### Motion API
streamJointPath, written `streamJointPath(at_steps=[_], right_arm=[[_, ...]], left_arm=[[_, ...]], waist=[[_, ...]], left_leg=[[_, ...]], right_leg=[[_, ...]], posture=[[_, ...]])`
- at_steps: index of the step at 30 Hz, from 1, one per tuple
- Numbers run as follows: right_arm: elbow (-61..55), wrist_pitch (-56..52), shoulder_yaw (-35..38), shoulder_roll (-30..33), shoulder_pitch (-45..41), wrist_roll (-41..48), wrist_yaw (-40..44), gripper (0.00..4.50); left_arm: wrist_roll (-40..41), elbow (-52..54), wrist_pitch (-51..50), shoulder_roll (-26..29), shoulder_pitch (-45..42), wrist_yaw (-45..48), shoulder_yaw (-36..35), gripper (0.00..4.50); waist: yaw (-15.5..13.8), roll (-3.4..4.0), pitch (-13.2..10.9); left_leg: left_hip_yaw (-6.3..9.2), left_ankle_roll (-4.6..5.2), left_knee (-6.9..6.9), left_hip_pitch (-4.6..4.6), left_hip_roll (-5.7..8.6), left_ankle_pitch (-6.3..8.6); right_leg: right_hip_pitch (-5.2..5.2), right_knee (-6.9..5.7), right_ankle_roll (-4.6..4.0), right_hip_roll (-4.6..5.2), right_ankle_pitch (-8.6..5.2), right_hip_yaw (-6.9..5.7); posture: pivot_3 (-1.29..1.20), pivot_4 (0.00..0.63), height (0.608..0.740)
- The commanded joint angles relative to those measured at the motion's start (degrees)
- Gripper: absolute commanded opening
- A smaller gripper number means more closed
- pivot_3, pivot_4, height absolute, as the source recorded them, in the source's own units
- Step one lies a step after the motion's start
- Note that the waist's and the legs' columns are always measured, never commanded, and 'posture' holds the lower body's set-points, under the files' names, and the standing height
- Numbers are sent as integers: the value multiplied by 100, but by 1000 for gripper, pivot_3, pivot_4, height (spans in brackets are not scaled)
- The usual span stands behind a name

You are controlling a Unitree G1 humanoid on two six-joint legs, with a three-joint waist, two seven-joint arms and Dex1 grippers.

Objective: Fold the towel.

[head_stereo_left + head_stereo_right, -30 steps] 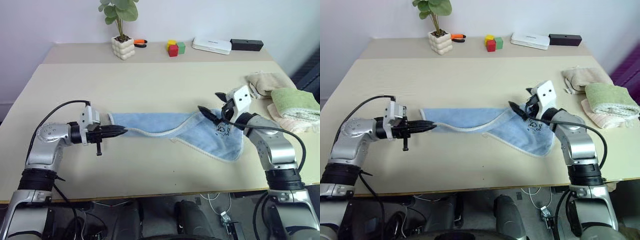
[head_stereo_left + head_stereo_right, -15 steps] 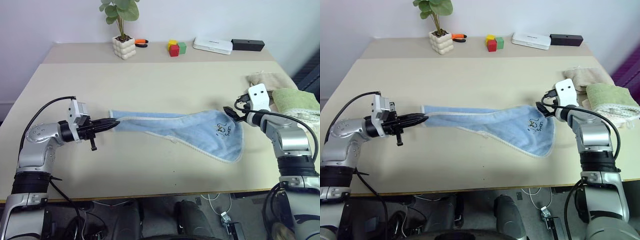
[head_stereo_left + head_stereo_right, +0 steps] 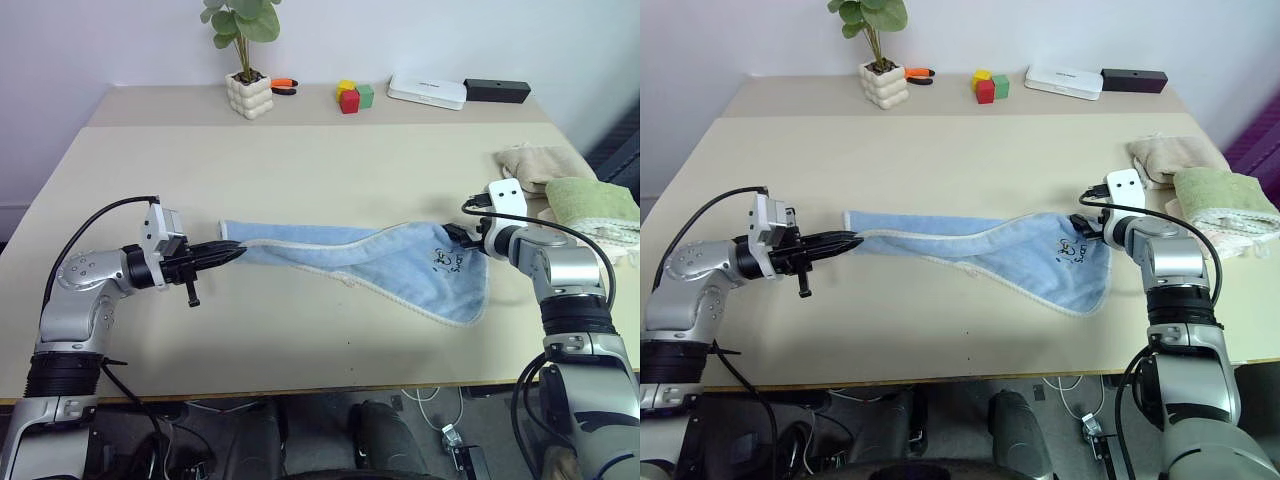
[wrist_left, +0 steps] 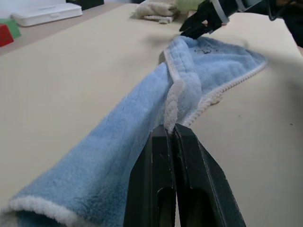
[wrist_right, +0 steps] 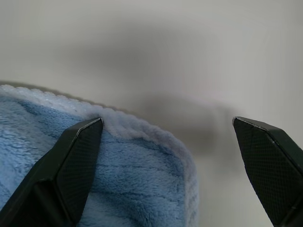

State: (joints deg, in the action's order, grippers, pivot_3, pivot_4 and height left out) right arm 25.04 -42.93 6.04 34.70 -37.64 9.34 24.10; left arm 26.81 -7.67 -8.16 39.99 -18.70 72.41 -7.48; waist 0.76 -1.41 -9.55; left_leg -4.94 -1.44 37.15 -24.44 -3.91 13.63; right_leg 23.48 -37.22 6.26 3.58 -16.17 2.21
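A: The light blue terry cloth towel is stretched lengthwise across the beige desk, its pale hem clamped in the left gripper, whose jaws are shut.

B: The far corner is met by the right gripper, jaws spread wide around it, nothing gripped. A plant pot and a white case are seen at the back.

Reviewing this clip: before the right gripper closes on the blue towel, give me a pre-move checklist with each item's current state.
1. Left gripper clamped on the towel: ok, fingers shut on the whitish hem.
2. Right gripper open: ok, fingers spread wide.
3. Towel edge between the right gripper's fingers: ok, the hem runs in from one finger while the rest of the gap stands over bare table.
4. Marked corner at the right gripper: ok, the scribble lies beside it.
5. Beige towel and green towel apart from the blue one: ok.
6. Towel flat: not ok, the middle is bunched.
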Motion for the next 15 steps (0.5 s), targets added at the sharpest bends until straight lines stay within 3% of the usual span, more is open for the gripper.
streamJointPath(at_steps=[1,3,9,15], right_arm=[[21,-335,86,49,58,62,92,3949],[-34,-481,84,50,102,117,161,3174],[-199,-696,113,13,148,191,152,89],[-299,-641,99,-2,140,189,139,28]], left_arm=[[-6,193,94,20,-47,-5,-5,0],[-10,192,87,16,-70,-10,3,0],[-12,208,77,21,-146,5,32,0],[-27,189,79,26,-170,-8,34,0]], waist=[[-2,-2,1],[-4,-2,1],[-12,-2,2],[-12,-2,2]], left_leg=[[1,0,0,0,0,0],[1,0,0,1,0,0],[1,0,2,1,1,0],[2,0,1,1,1,0]], right_leg=[[-1,0,0,0,0,-1],[-2,0,0,0,0,0],[-4,1,-1,1,0,-1],[-3,1,-1,1,0,-1]], posture=[[0,150,735],[0,150,735],[0,150,735],[0,150,735]])
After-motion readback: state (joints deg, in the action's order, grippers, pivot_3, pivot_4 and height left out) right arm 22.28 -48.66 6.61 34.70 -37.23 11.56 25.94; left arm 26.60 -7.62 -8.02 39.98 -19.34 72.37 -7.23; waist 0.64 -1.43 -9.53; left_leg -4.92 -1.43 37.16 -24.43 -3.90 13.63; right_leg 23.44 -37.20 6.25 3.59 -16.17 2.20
